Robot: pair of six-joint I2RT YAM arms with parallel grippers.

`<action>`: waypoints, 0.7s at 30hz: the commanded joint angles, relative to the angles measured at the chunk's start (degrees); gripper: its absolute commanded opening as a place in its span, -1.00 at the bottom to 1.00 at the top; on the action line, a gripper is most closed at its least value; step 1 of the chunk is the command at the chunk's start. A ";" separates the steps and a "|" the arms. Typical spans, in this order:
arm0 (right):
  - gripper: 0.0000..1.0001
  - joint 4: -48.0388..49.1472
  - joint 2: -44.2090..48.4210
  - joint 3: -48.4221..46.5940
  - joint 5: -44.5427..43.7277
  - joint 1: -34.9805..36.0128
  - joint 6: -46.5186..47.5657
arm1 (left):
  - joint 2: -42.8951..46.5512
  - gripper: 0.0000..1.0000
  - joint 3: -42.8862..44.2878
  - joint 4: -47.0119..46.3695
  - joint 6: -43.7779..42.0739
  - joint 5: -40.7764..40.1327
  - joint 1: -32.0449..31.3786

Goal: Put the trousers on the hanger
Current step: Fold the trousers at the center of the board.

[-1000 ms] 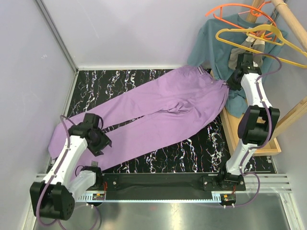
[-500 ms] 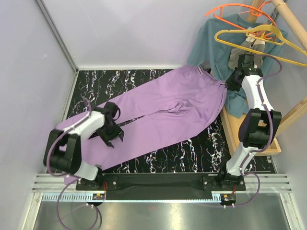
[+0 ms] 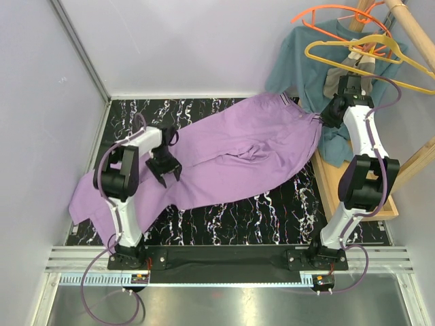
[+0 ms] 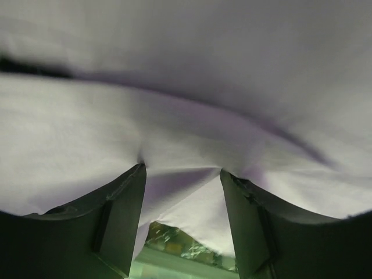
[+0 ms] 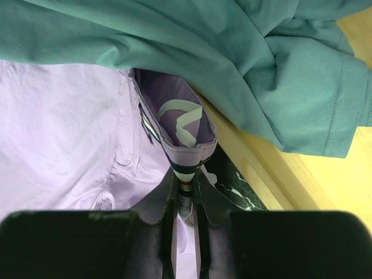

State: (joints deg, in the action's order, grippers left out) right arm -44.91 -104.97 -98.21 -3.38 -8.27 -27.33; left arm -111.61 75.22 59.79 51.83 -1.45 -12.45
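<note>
The lilac trousers (image 3: 251,149) lie spread on the black marbled table, waist at the far right and legs running to the near left. My right gripper (image 3: 331,112) is shut on the striped waistband (image 5: 185,174), a pinched fold of it standing up between the fingers (image 5: 185,186). My left gripper (image 3: 163,166) is down on a trouser leg; in its wrist view the jaws stand well apart (image 4: 181,170), with lilac cloth (image 4: 174,87) draped across and between them. The yellow hanger (image 3: 367,54) hangs from the wooden rack above the right arm.
A teal shirt (image 3: 299,68) hangs on the rack and drapes right beside the waistband (image 5: 232,52). An orange hanger (image 3: 333,13) is above it. The rack's wooden base (image 3: 340,197) runs along the table's right edge. Grey walls close in the left and the back.
The left arm has swung from the near left corner up over the trouser legs. The legs have bunched and shifted toward the back. The right arm holds as before.
</note>
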 commanded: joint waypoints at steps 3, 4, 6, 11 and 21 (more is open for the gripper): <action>-0.82 -0.18 1.87 -4.00 -0.31 -0.16 0.00 | -6.16 0.21 13.44 0.04 -4.45 -9.61 0.76; -0.82 -0.10 1.61 -4.09 -0.58 -0.16 0.35 | -6.07 0.21 15.90 1.02 -4.72 -10.23 0.85; -0.82 -0.53 1.34 -4.79 -0.84 -0.16 0.61 | -3.10 0.22 16.28 2.87 -4.64 -11.55 0.76; -0.81 0.17 1.17 -4.53 -0.32 -0.16 0.35 | 10.95 0.29 7.06 2.26 -2.27 -14.01 0.76; -0.80 1.57 0.55 -4.36 2.49 -0.16 -0.88 | 40.14 0.32 -20.16 4.81 11.25 -11.47 7.42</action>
State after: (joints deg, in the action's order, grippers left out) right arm -46.15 -105.01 -100.18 -2.17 -8.27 -27.46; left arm -74.35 62.70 63.48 56.45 -13.54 -8.75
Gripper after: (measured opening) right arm 0.170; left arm 0.668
